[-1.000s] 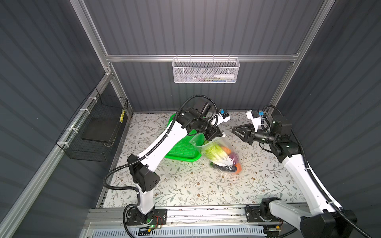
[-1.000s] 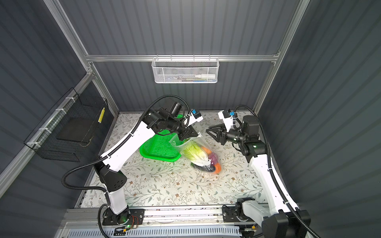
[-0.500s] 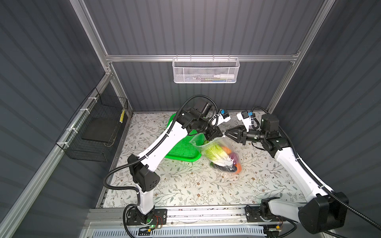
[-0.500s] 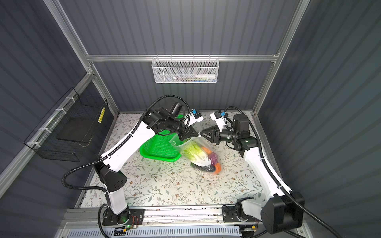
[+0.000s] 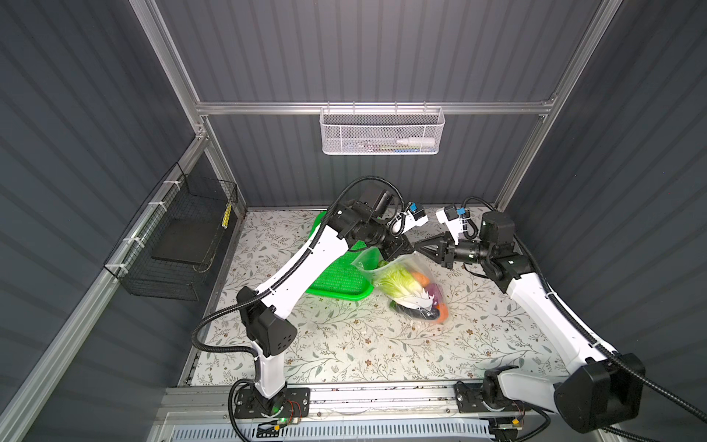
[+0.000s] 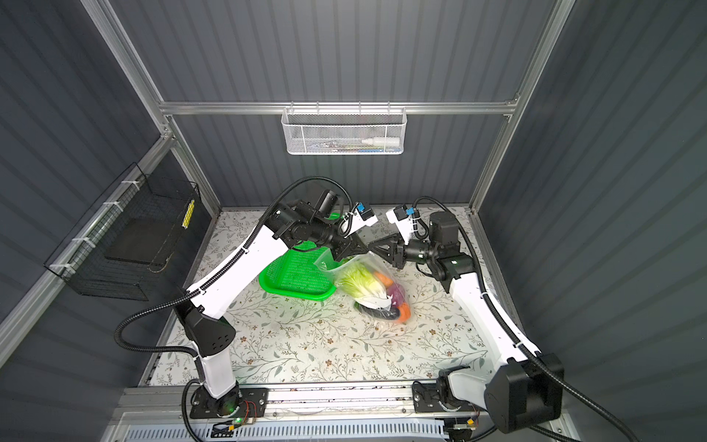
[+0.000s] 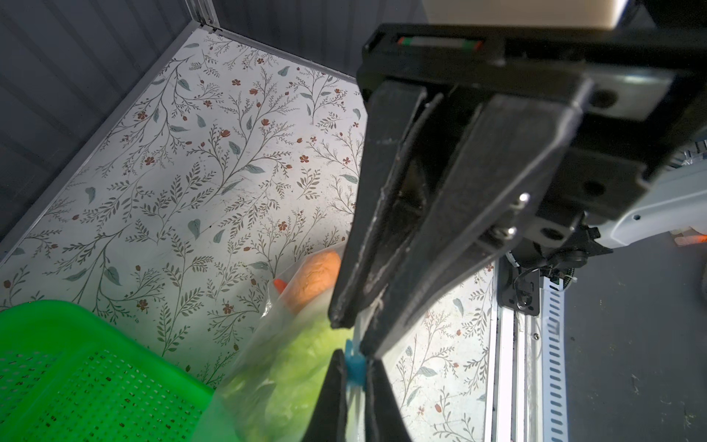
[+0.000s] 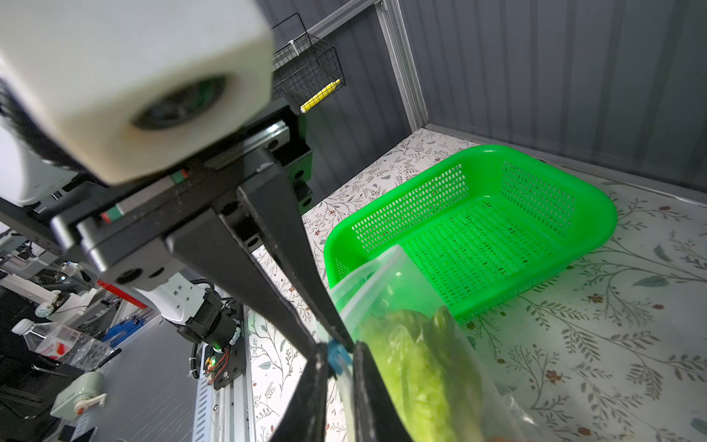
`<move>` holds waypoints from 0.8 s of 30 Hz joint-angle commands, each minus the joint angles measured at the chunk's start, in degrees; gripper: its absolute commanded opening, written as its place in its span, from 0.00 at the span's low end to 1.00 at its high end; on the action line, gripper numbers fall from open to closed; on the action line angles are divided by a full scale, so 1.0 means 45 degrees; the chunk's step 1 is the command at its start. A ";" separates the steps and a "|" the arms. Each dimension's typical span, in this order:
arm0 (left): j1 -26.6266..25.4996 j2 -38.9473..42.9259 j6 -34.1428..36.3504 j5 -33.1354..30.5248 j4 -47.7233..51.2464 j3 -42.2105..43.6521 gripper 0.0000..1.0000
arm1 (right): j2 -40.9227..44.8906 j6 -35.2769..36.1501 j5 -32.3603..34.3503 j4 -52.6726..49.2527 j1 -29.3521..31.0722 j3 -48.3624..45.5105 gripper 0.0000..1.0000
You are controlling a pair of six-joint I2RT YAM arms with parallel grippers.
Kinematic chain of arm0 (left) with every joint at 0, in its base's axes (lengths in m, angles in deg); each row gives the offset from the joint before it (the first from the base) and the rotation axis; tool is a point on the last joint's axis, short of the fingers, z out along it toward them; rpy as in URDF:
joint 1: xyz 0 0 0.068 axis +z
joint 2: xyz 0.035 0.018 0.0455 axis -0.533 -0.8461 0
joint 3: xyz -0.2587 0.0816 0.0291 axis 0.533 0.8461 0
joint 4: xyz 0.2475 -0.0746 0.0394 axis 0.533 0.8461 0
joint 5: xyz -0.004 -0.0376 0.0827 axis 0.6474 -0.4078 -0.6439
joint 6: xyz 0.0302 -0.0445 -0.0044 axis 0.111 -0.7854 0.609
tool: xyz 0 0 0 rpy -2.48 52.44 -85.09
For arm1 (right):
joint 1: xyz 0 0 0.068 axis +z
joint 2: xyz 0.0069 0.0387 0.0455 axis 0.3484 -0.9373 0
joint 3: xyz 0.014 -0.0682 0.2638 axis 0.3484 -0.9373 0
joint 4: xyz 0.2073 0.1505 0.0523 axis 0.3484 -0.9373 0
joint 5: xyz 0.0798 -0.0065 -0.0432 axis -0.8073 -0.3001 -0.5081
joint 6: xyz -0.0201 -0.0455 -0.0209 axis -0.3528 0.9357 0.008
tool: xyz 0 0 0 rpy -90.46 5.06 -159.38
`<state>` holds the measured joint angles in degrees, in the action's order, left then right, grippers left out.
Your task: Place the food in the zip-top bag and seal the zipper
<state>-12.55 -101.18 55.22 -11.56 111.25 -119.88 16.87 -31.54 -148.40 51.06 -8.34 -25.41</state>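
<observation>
The clear zip-top bag hangs from its mouth edge with its lower end on the table. Inside it lies the food: pale-green cabbage, an orange carrot, purple and dark pieces. My left gripper is shut on the zipper edge. My right gripper meets it tip to tip. Its fingers are shut on the zipper's light-blue slider.
A bright green perforated basket lies just left of the bag, with nothing showing in it. A black wire basket hangs on the left wall. A white mesh basket hangs on the back rail.
My right gripper has travelled left to the bag's mouth and its jaws have narrowed around the slider. The left gripper and the bag have stayed put.
</observation>
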 commanded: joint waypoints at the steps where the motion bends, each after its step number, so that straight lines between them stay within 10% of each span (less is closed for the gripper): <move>1: -0.0113 0.0256 -0.0196 0.0278 -0.0243 0.0104 0.00 | -0.0047 -0.0028 -0.0321 0.0086 0.0114 -0.0253 0.17; 7: -0.0114 0.0416 -0.0334 0.0251 -0.0527 0.0284 0.00 | -0.0065 0.0029 -0.0397 -0.0005 0.0153 -0.0379 0.00; 24: 0.0016 0.0648 0.0457 -0.0845 0.0264 0.1027 0.00 | 0.1186 0.0309 0.1984 -0.1491 -0.0464 -0.0122 0.00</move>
<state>-13.49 -100.06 56.01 -13.03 108.56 -116.27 20.93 -30.43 -142.22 44.79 -8.49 -26.53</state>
